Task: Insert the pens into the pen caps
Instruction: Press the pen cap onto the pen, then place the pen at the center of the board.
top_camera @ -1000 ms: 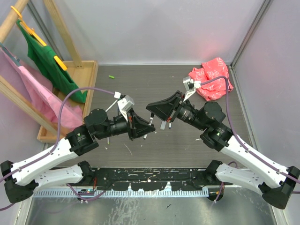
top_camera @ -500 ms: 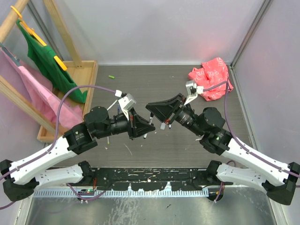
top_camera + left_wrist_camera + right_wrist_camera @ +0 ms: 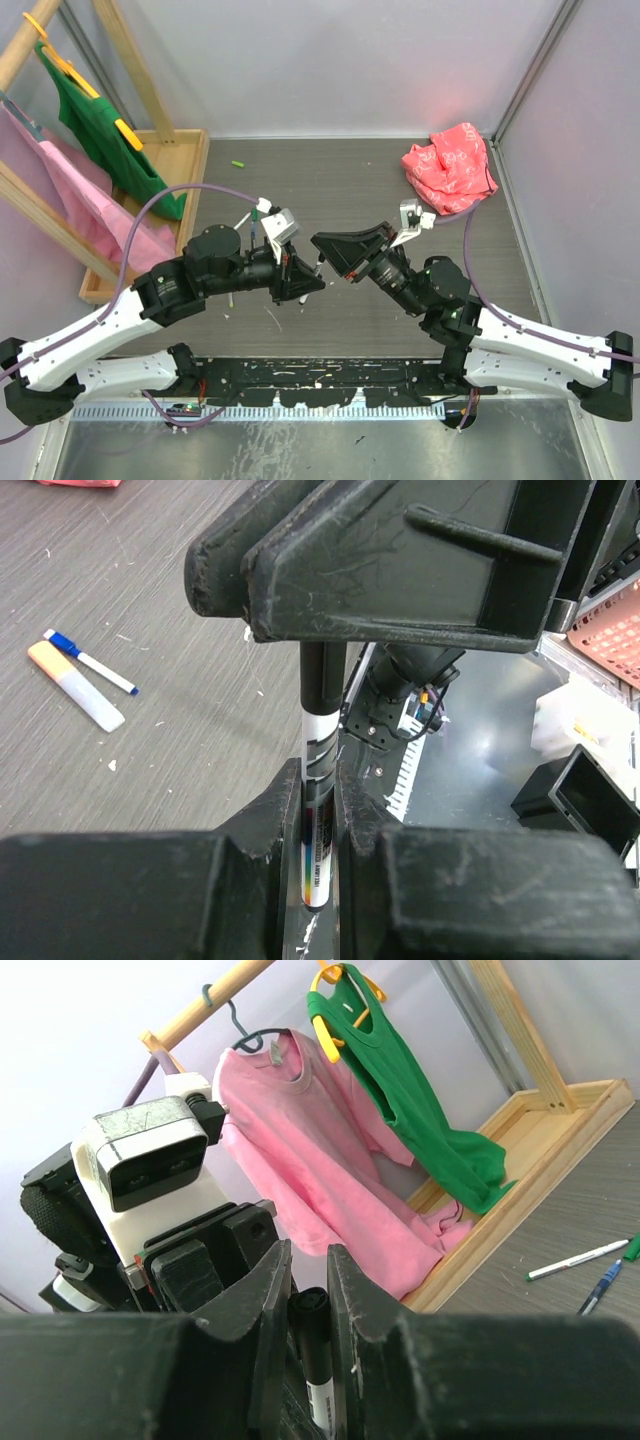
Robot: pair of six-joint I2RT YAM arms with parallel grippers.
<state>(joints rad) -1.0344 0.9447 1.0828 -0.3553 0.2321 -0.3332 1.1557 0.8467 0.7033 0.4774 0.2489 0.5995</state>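
Over the middle of the table [image 3: 360, 190] the two arms meet tip to tip, the left hand [image 3: 320, 790] from the left and the right hand [image 3: 309, 1270] from the right. The left hand's fingers are closed on a white pen [image 3: 318, 850] with dark bands and a coloured label, pinching its barrel and holding it clear of the table. The pen's top end is a black cap [image 3: 322, 675], which runs straight up into the right hand. In the right wrist view that hand's fingers press against the black piece on both sides, so it too is gripping. Whether the cap is pushed fully home on the pen cannot be told.

Two more pens lie flat on the table just beside each other in the left wrist view: a slim blue-tipped pen [image 3: 92, 663] and an orange-ended pen [image 3: 78, 687]. A white pen with a green end [image 3: 578, 1259] lies near the wooden rack [image 3: 540, 1130], which carries a green garment [image 3: 420, 1110] and a pink garment [image 3: 320, 1180]. A small green cap [image 3: 238, 163] sits alone at the far left of the table, and a red bag [image 3: 450, 165] lies crumpled at the far right
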